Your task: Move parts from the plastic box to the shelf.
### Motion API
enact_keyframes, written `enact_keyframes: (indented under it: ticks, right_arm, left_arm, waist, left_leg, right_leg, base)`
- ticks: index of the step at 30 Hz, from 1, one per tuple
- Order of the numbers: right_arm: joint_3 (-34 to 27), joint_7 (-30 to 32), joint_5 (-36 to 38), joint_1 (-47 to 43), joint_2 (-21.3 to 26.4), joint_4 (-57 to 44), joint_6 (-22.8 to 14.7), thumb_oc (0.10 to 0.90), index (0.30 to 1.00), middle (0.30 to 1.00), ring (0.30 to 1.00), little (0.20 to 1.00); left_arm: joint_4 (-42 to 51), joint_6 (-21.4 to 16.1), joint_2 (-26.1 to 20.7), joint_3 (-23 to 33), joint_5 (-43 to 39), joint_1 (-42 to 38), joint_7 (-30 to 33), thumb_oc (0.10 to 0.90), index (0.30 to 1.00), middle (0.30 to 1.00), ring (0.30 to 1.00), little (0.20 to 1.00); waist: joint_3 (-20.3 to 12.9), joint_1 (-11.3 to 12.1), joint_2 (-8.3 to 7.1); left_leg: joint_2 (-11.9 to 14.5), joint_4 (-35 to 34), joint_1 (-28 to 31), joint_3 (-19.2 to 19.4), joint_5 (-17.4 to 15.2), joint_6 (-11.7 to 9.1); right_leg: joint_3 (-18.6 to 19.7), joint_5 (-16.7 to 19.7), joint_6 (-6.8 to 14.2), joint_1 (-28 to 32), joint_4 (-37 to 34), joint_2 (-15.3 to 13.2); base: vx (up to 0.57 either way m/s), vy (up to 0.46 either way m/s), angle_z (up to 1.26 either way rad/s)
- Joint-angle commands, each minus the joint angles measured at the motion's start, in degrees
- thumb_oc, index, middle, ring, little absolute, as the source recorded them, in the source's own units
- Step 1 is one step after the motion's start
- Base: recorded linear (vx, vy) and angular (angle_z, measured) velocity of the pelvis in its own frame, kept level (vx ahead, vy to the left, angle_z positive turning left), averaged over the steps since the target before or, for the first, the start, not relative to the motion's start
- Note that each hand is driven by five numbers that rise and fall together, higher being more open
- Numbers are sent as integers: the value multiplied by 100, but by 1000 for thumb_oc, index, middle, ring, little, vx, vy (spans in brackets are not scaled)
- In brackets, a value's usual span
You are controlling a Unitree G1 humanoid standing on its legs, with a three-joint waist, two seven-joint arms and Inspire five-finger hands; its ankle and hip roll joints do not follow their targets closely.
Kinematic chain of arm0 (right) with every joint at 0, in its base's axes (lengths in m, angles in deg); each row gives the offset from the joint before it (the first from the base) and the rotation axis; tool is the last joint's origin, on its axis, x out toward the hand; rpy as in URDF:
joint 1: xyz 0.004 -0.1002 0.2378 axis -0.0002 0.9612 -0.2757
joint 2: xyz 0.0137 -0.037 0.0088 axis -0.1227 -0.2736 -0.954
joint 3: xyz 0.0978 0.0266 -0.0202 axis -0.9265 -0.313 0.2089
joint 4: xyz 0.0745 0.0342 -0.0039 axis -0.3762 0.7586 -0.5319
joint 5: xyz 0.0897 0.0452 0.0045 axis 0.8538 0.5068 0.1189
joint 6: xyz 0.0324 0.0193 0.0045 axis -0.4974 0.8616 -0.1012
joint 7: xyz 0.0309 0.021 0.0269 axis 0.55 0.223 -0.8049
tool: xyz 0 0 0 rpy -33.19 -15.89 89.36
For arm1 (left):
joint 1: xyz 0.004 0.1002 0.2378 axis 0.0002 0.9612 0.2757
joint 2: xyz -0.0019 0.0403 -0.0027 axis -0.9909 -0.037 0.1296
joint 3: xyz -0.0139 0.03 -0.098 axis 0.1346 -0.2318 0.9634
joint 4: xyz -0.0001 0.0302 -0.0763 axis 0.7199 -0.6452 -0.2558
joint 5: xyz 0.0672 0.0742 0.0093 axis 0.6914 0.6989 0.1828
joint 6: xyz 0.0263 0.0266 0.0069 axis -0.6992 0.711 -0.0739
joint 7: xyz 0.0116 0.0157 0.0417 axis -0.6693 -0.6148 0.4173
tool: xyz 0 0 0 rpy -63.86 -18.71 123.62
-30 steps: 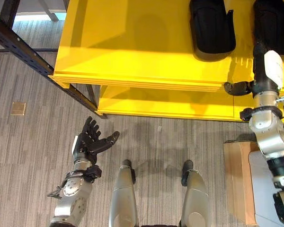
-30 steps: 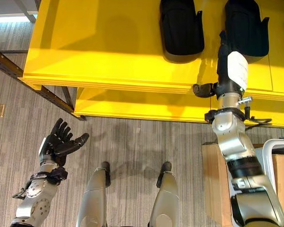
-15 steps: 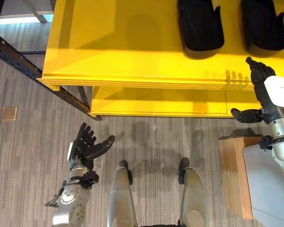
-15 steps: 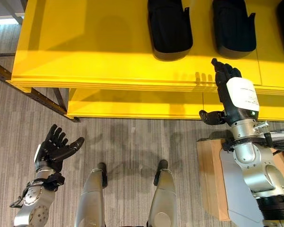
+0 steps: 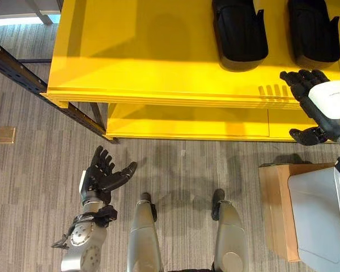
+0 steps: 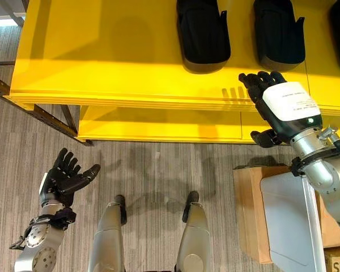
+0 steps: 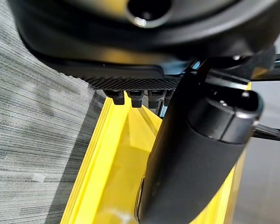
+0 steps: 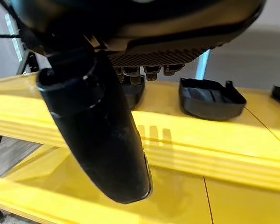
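- Two-tier yellow shelf (image 5: 158, 62) is the biggest item; parts go on its top deck so they lie flat, side by side.
- Plastic box (image 5: 323, 218) sits low at my right, on a cardboard box (image 5: 275, 209), near the pick arm.
- At least three black parts (image 5: 239, 31) already lie on the shelf.
- Right hand (image 6: 280, 107) hovers at the shelf edge, fingers straight, empty.
- Left hand (image 5: 102, 175) idle over the floor, fingers spread, empty.

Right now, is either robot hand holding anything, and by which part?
Nothing is held. The left robot hand is open above the floor, and the right robot hand is open at the yellow shelf's edge.
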Motion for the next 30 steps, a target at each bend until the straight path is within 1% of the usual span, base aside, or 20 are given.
enact_keyframes:
  ticks: [1, 5, 8, 10, 15, 17, 20, 30]
  right_arm:
    - [230, 183, 3, -1082, 312, 118, 0, 900, 1000, 1000, 1000, 1000]
    - [888, 104, 152, -1798, 362, 412, 37, 900, 1000, 1000, 1000, 1000]
    - [1222, 73, 281, -2190, 325, 624, 72, 900, 1000, 1000, 1000, 1000]
    - [1417, 72, 343, -2423, 297, 757, 107, 900, 1000, 1000, 1000, 1000]
    - [1674, 39, 450, -2718, 202, 1002, 157, 900, 1000, 1000, 1000, 1000]
    - [1916, 30, 500, -2963, 117, 1185, 182, 900, 1000, 1000, 1000, 1000]
    - [2061, 11, 524, -3109, 17, 1285, 214, 900, 1000, 1000, 1000, 1000]
    - [2255, -31, 594, -3291, -211, 1504, 268, 900, 1000, 1000, 1000, 1000]
  left_arm:
    - [656, -541, -457, 220, 47, 129, -174, 900, 1000, 1000, 1000, 1000]
    - [610, -567, -519, 177, 1, 86, -194, 900, 1000, 1000, 1000, 1000]
    - [577, -583, -540, 173, -28, 64, -204, 900, 1000, 1000, 1000, 1000]
    - [565, -604, -552, 163, -38, 46, -207, 900, 1000, 1000, 1000, 1000]
    - [531, -610, -583, 151, -46, 2, -194, 900, 1000, 1000, 1000, 1000]
    - [494, -634, -592, 151, -60, -22, -194, 900, 1000, 1000, 1000, 1000]
    - [503, -630, -585, 161, -69, -41, -188, 900, 1000, 1000, 1000, 1000]
    - [482, -653, -582, 173, -122, -79, -183, 900, 1000, 1000, 1000, 1000]
  waist:
    - [-374, 148, -146]
    - [-384, 191, -143]
    - [-384, 215, -136]
    - [-376, 232, -130]
    - [-364, 260, -116]
    - [-353, 283, -100]
    - [-343, 293, -88]
    - [-318, 321, -61]
  left_leg:
    - [142, -422, 146, -80, 377, -37]
    - [143, -442, 137, -82, 398, -41]
    - [138, -442, 136, -95, 401, -41]
    - [133, -436, 142, -93, 403, -41]
    - [128, -460, 160, -102, 410, -42]
    - [133, -467, 173, -102, 417, -40]
    - [126, -469, 165, -109, 421, -41]
    - [124, -483, 156, -119, 439, -33]
  right_leg:
    - [103, -397, -176, 271, 327, 22]
    - [80, -397, -182, 273, 322, 17]
    - [81, -409, -190, 278, 339, 13]
    - [86, -412, -195, 287, 352, 15]
    - [71, -423, -200, 302, 358, 9]
    - [69, -433, -205, 302, 374, 8]
    - [67, -443, -214, 304, 385, 11]
    - [52, -419, -217, 301, 367, 4]
  base:
    - [0, 0, 0]
    - [0, 0, 0]
    - [0, 0, 0]
    - [0, 0, 0]
    - [0, 0, 0]
    - [0, 0, 0]
    - [0, 0, 0]
    - [0, 0, 0]
